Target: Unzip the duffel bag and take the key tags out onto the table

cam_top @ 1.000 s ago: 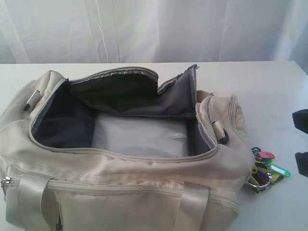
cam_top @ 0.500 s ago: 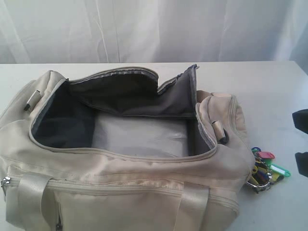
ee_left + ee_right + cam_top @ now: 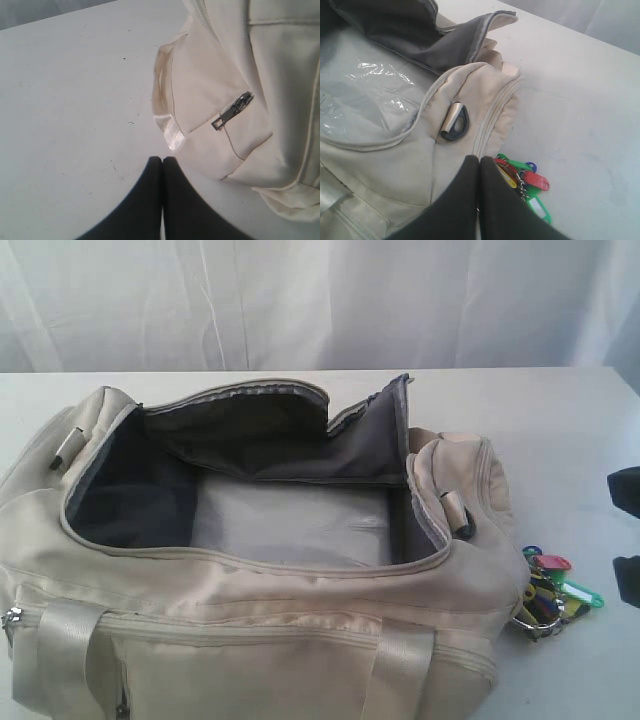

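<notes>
1. Duffel bag (image 3: 250,640): cream fabric, laid lengthwise across the near part of the counter (image 3: 560,420). The main zip was found undone, the grey lining flap (image 3: 300,440) was folded back and the mouth gaped wide. Inside, only a clear plastic sheet (image 3: 365,95) on the floor of the bag was seen, and no tags.
2. Key tags (image 3: 555,592): a bright bunch on metal rings, set on the bare counter just beside the bag's right end and outside it. Whether the fabric was touched could not be told. The task was judged as good as done.
3. Right pincer (image 3: 479,162): clenched, jaws pressed together, nothing held. The tags lay just past its tips, partly hidden behind the fingers, with the loose tags fanned away from the bag. This arm was judged much the nearer.
4. Left pincer (image 3: 161,162): clenched and empty, held over bare counter off the bag's left end. A zipper pull (image 3: 232,109) and a loop of webbing strap (image 3: 167,130) were noted near it. It was well apart from the tags, with the whole bag between.
5. Obstructions: the bag's end panel, with its black D-ring (image 3: 456,124), stood close beside the bunch. Any further pick was judged best made from the open counter side. Nothing else was seen in the way.
6. Surroundings: a white curtain (image 3: 320,300) was hung behind the counter.
</notes>
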Controlling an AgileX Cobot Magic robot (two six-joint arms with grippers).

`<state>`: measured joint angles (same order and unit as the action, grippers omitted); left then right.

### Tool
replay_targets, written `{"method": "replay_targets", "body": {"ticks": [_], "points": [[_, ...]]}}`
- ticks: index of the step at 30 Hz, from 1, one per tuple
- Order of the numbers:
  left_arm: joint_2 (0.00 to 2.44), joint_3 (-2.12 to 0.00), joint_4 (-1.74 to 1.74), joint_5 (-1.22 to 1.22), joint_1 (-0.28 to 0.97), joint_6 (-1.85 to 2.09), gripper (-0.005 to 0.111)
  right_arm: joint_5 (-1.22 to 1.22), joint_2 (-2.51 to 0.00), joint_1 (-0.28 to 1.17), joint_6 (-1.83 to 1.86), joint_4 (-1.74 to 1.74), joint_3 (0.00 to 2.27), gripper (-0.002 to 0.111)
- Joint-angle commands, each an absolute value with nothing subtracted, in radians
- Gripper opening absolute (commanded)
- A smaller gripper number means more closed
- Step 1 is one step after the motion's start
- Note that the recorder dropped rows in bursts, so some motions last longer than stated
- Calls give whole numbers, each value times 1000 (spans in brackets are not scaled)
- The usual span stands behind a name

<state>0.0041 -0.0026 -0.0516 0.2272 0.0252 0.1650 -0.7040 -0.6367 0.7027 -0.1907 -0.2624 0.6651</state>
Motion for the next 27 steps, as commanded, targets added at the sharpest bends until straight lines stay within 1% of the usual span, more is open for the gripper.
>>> {"method": "replay_targets", "body": {"ticks": [1,21,27], "points": [[0,0,-54,232,32,168,0,-701,-630,698,-188,-262,661,0],[0,0,-54,232,32,168,0,-701,-630,698,-188,-262,661,0],[0,0,-62,232,9,168,0,-701,-623,694,-188,-262,661,0]]}}
